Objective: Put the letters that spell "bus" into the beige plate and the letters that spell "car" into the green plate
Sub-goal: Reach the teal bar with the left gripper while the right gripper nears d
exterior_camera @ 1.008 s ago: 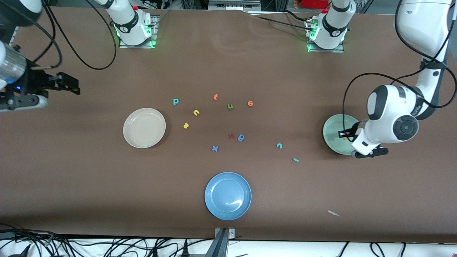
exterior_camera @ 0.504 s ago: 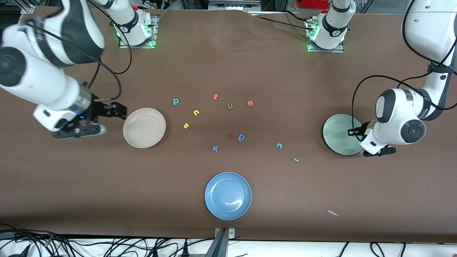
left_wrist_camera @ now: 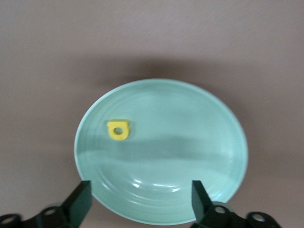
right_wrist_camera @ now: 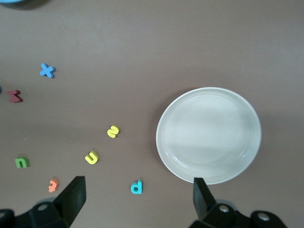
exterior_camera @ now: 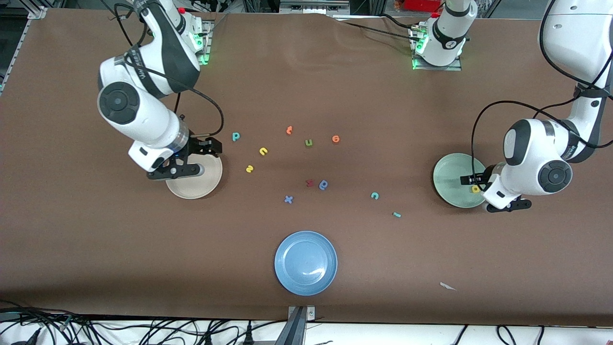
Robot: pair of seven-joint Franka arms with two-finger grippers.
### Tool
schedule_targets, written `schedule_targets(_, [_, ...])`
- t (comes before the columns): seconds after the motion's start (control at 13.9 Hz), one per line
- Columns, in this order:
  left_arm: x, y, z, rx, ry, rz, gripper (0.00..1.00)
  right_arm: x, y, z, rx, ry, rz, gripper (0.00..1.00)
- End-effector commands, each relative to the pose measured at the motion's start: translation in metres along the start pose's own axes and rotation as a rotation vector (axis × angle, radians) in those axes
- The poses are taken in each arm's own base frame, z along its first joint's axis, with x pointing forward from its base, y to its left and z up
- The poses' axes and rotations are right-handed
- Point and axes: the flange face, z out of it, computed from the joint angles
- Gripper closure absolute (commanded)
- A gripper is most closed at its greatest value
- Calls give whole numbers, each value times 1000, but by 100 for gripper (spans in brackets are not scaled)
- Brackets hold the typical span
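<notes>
The yellow a (exterior_camera: 475, 189) (left_wrist_camera: 118, 130) lies in the green plate (exterior_camera: 448, 177) (left_wrist_camera: 190, 133). My left gripper (exterior_camera: 471, 181) (left_wrist_camera: 141, 204) hangs open just above that plate, holding nothing. Teal c (exterior_camera: 374, 195) and teal r (exterior_camera: 396, 214) rest on the table between the green plate and the blue plate. My right gripper (exterior_camera: 210, 146) (right_wrist_camera: 137, 202) is open and empty over the rim of the beige plate (exterior_camera: 196, 184) (right_wrist_camera: 209, 134). Beside that plate lie the teal b (exterior_camera: 235, 137) (right_wrist_camera: 137, 187), yellow u (exterior_camera: 263, 151) (right_wrist_camera: 91, 157) and yellow s (exterior_camera: 249, 168) (right_wrist_camera: 113, 131).
Mid-table lie other letters: two orange ones (exterior_camera: 289, 130) (exterior_camera: 335, 139), a green u (exterior_camera: 309, 142), a maroon one (exterior_camera: 310, 182), a blue round one (exterior_camera: 323, 184) and a blue x (exterior_camera: 288, 199). A blue plate (exterior_camera: 305, 262) sits nearest the front camera. A white scrap (exterior_camera: 448, 286) lies near the table's front edge.
My left gripper opened and the yellow a now lies in the green plate. My right arm swung in from its end of the table to the beige plate.
</notes>
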Motion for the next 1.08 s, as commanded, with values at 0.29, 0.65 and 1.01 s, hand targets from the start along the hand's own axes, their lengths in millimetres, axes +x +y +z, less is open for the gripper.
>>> schedule_targets(0.29, [19, 92, -49, -168, 82, -244, 0, -42, -5, 56, -3, 12, -9, 0])
schedule_targets(0.65, [31, 144, -17, -213, 129, -500, 0, -57, -7, 91, 3, 38, 1, 0])
schedule_targets(1.01, [41, 185, 10, -249, 173, -710, 0, -70, -6, 126, -2, 44, -21, 0])
